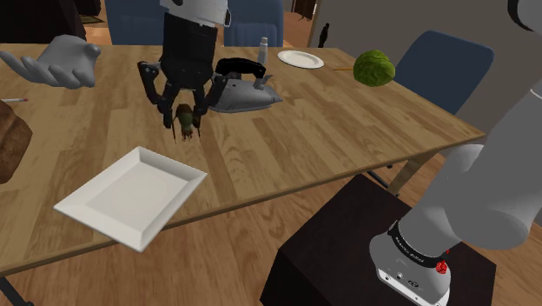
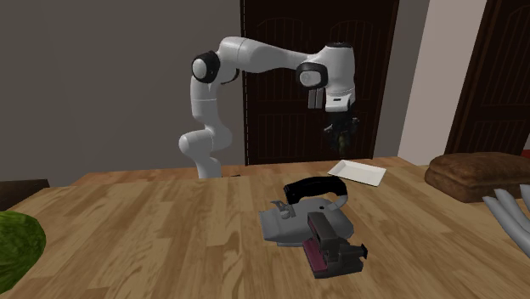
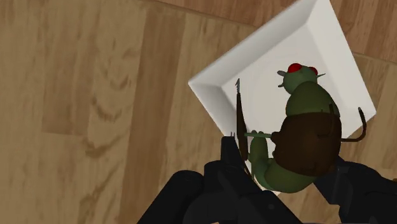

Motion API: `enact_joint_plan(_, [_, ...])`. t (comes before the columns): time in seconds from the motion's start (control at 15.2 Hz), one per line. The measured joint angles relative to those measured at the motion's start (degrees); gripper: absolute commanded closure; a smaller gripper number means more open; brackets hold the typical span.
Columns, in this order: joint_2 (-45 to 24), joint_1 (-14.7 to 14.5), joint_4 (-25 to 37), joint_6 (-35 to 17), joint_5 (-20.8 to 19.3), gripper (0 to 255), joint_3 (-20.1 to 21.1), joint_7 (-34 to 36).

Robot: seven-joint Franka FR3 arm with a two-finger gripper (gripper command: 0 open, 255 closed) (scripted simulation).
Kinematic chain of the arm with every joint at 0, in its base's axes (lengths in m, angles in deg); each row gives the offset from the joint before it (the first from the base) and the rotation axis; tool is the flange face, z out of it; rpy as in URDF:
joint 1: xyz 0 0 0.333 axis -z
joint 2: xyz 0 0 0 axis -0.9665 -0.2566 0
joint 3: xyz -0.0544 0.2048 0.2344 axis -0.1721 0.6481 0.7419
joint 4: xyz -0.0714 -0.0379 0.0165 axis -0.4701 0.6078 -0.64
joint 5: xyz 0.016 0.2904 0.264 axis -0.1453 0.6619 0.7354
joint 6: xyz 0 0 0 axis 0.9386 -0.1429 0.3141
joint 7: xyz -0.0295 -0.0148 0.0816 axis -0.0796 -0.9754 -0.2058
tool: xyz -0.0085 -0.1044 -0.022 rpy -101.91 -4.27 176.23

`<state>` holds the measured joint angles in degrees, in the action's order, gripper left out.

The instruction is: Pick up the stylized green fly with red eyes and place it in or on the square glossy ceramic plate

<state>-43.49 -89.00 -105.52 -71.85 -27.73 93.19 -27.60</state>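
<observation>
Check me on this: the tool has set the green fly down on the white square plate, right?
Not quite. The fly is not set down: the tool holds it clasped in the air, clear of the white square plate, as the shoulder view shows.

The wooden surface (image 1: 339,122) carries a square white plate (image 1: 130,196), a grey tool (image 1: 247,94), a round plate (image 1: 300,58), a green cabbage (image 1: 374,68) and a brown loaf (image 1: 10,143).

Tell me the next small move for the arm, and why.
Probably lower the gripper toward the square white plate before opening. It is shut on the green fly, which hangs above the wooden table, and the wrist view shows the plate beneath it.
</observation>
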Motion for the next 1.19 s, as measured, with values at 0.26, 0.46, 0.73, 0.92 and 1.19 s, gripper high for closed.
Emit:
enact_joint_plan(0.26, [-8.5, -3.16, 8.85, -0.54, -4.01, 255, 2.04, 5.93])
enact_joint_plan(0.46, [-14.48, -6.0, 16.19, 0.46, -7.07, 255, 2.83, 10.02])
enact_joint_plan(0.73, [-15.81, -6.7, 15.32, -1.82, -7.61, 255, 2.92, 10.57])
enact_joint_plan(0.92, [-15.95, -6.73, 13.33, -3.92, -7.54, 255, 2.92, 10.31])
enact_joint_plan(1.19, [-16.53, -6.66, 11.11, -6.64, -7.54, 255, 2.82, 9.7])
